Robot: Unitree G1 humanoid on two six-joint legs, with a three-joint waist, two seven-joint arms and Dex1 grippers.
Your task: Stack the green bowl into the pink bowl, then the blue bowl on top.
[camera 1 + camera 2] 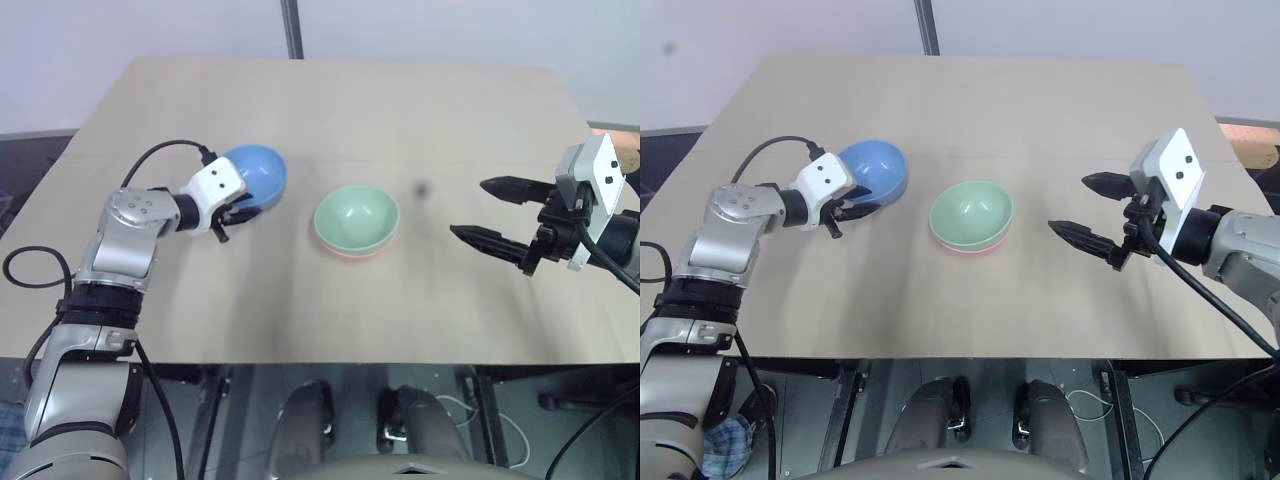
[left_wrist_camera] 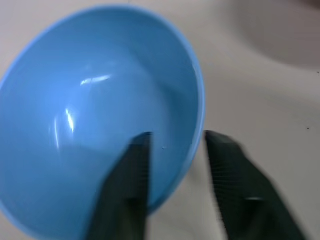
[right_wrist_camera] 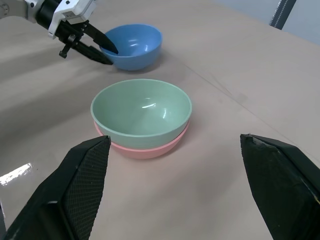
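Green bowl (image 3: 141,111) already nested in pink bowl (image 3: 145,148), mid-desk (image 1: 450,130), so step one looks done; step in hand is the blue bowl (image 1: 255,177). Left claw (image 2: 176,152) straddles the blue bowl's near rim, one finger inside, one outside, narrow gap with the wall between them; whether it is pinching tight yet, cannot tell. The bowl sits flat on the desk. The stack lies well off to the left claw's right. Next move, likely: firm the pinch, lift, carry across, lower into the green bowl. Right claw (image 1: 490,212) wide open, empty, hovering with the stack just ahead of its fingertips. Pink bowl mostly hidden, rim and a strip of its wall showing. Left wrist view blurred.
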